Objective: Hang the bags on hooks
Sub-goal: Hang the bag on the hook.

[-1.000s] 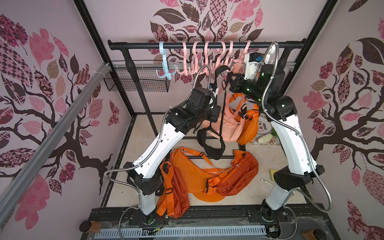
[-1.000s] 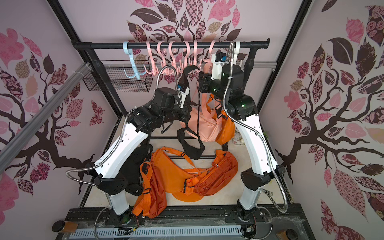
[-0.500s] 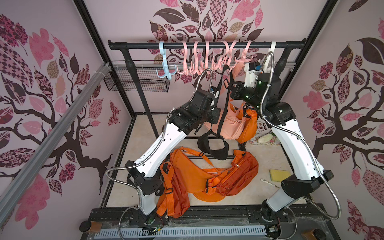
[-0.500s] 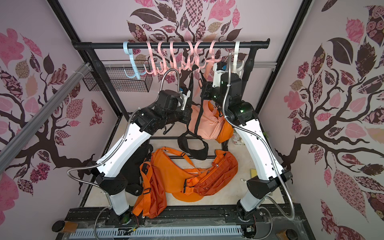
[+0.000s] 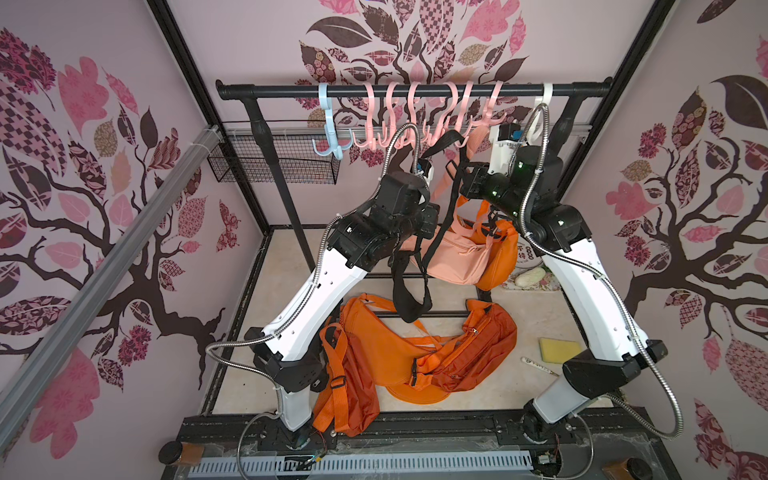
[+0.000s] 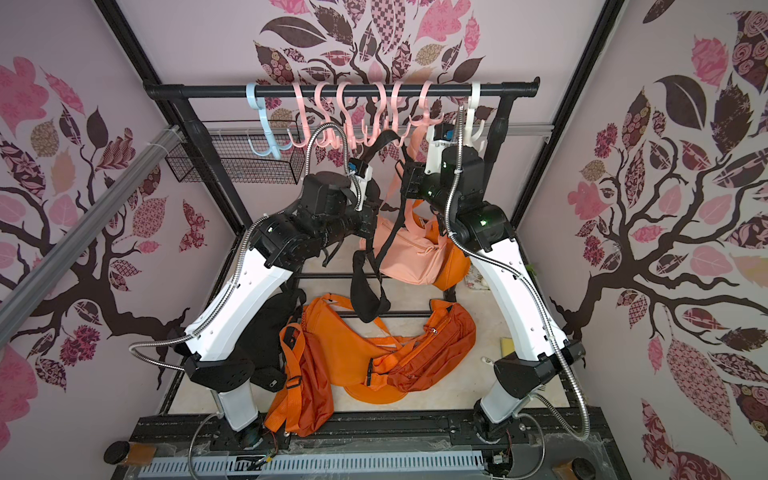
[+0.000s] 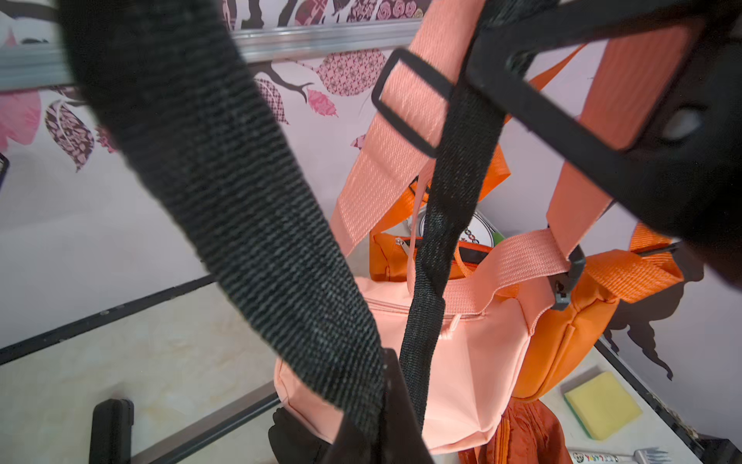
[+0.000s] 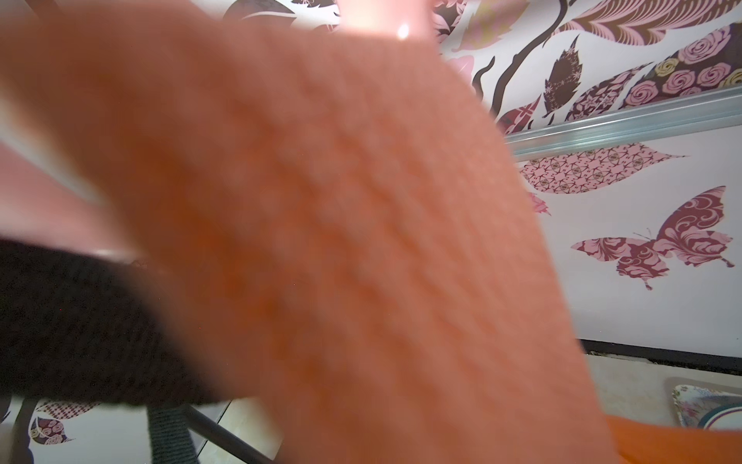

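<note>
Two grippers: left gripper point(image 7: 381, 426) and right gripper point(image 7: 486, 54) are both squeezed tight on the black strap point(image 7: 241, 201).
Bag: black bag point(image 5: 409, 301) dangles under the middle of the rail point(image 5: 282, 90), off the floor point(image 5: 540, 316).
Strap top: right beside the pink hooks point(image 5: 369, 110); can't tell if it is on one.
Do it well: lift the loop over one hook tip, lower gently, then let go.

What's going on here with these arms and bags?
Both arms are hanging a black fabric bag. The left end effector and right end effector are each shut on its black webbing strap, holding the loop up at the pink plastic hooks on the black metal rail. Whether it has caught a hook is unclear. A peach fabric bag and an orange fabric bag already hang behind.
</note>
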You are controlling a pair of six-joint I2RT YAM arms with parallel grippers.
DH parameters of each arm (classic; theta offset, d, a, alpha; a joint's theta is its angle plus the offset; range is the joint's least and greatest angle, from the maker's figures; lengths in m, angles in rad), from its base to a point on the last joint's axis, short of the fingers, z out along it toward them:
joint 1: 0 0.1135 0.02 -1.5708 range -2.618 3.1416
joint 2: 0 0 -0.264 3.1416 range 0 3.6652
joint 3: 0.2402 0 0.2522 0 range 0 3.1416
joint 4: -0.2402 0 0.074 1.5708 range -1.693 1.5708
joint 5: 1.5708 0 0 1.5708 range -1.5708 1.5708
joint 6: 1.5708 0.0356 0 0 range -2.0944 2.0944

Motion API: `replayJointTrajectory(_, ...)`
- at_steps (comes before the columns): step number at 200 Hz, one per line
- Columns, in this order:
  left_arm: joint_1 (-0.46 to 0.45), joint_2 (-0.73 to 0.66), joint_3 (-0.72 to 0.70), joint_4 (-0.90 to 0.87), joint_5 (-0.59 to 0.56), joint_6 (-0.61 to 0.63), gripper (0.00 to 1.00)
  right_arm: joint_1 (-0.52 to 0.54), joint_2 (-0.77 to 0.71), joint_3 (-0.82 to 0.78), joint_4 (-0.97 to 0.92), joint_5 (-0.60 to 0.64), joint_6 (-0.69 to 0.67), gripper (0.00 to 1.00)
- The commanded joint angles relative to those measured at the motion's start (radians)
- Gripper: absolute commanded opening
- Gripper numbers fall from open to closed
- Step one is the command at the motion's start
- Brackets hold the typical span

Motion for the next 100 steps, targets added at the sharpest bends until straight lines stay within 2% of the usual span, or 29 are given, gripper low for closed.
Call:
replayJointTrajectory(1,-0.048,-0.027,0.044,0.019,-0.056,0.026,0.00,-0.003,-0.038,-0.001,0.025,-0.007,0.000,0.00)
replayJointTrajectory(47,-0.091,-0.085,-0.092,0.082,-0.056,0.000,0.00,-0.003,-0.034,-0.012,0.023,-0.007,0.006,0.00)
replayJointTrajectory(78,-0.127,-0.078,-0.082,0.109,-0.087,0.036,0.00,-0.004,-0.030,-0.017,0.024,-0.009,0.008,0.00)
replayJointTrajectory(100,-0.148,-0.057,-0.019,0.116,-0.084,0.060,0.00,-0.003,-0.029,-0.022,0.024,-0.010,0.006,0.00)
